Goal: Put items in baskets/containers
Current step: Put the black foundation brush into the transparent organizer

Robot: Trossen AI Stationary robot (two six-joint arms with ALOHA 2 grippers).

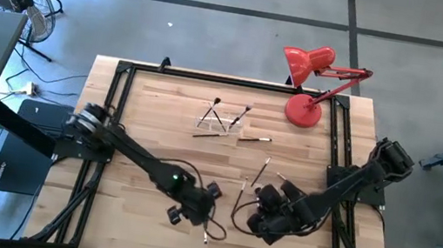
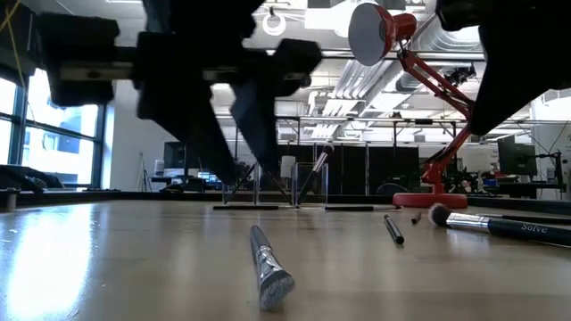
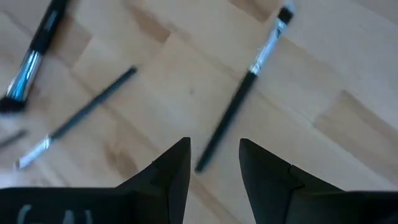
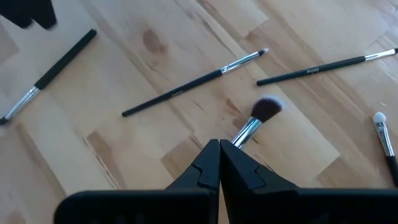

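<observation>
From above, the left gripper (image 1: 206, 216) hangs at lower centre of the wooden table (image 1: 153, 114), the right gripper (image 1: 253, 219) just beside it, and the clear holder (image 1: 220, 122) sits upper centre with brushes leaning in it. At table height, one brush (image 2: 267, 265) lies pointing toward the camera (bristles nearest). The left wrist view shows fingers (image 3: 168, 171) apart around a diagonal brush (image 3: 242, 87). The right wrist view shows fingers (image 4: 205, 171) pressed together above a fluffy brush (image 4: 256, 121), bristles toward upper right.

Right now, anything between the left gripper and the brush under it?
Nothing visible. The left gripper hangs open over a dark-handled brush lying on bare table; in the left wrist view its handle end sits in the gap between the fingers. The other brushes lie apart, off to one side.
</observation>
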